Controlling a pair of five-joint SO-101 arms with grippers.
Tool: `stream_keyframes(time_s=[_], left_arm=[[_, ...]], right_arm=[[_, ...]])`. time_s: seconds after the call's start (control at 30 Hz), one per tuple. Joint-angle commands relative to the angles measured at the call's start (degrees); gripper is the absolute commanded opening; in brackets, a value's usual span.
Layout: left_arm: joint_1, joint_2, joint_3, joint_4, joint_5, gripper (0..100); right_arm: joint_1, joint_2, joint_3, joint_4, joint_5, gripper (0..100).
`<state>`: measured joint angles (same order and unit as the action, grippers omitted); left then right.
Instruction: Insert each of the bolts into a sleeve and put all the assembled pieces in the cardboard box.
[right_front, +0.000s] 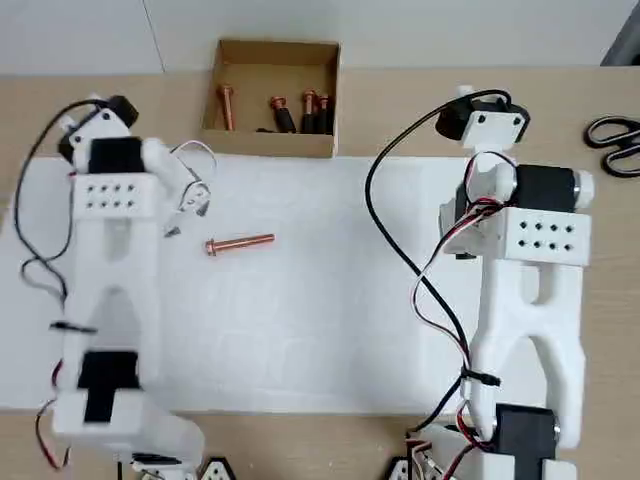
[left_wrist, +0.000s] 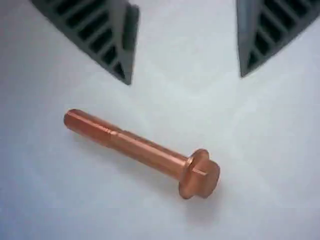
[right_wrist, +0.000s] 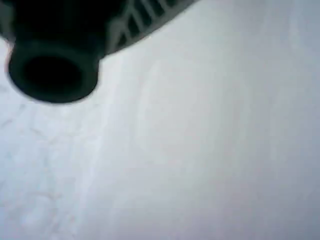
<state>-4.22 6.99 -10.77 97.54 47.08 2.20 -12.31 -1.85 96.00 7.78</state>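
One copper bolt (right_front: 240, 243) lies loose on the white mat (right_front: 330, 330), left of centre. My left gripper (right_front: 190, 203) hovers open just beside its head end. In the left wrist view the bolt (left_wrist: 144, 151) lies flat below the spread fingertips (left_wrist: 120, 60) of that gripper (left_wrist: 185, 65), untouched. My right gripper (right_front: 462, 228) is at the mat's right side, shut on a black sleeve (right_wrist: 52, 72) whose hollow end faces the camera just above the mat. The cardboard box (right_front: 268, 145) at the back holds several copper bolts (right_front: 227, 105), some in black sleeves (right_front: 285, 118).
Scissors (right_front: 613, 145) lie on the wooden table at the far right. Black cables (right_front: 385, 215) loop from the right arm over the mat. The white mat covers the middle of the table between the two arms.
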Motion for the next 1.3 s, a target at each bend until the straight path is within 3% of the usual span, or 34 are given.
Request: stream_keyframes(time_s=[0.0,0.07,0.23,0.6,0.93,1.27], left_arm=[[1.58,2.29,-3.21,1.67,0.53,13],[1.85,3.69,-3.47,0.18,1.23,13],[1.85,7.47,-3.3,-5.98,11.34,13],[1.93,19.52,-4.09,-8.88,19.52,13],[6.86,19.52,-4.09,-8.88,20.92,13],[5.54,19.6,-2.86,-11.16,22.86,13]], right_arm=[[0.31,-2.77,-0.35,-0.04,0.26,0.4],[0.31,-2.77,-0.35,-0.13,0.26,0.4],[0.31,-2.77,-0.35,-0.13,0.26,0.4],[-0.13,-2.33,-0.35,-0.13,0.26,0.4],[-3.65,-2.51,-0.35,-0.13,0.44,0.4],[-3.56,-2.51,-0.35,-0.13,0.62,0.4]])
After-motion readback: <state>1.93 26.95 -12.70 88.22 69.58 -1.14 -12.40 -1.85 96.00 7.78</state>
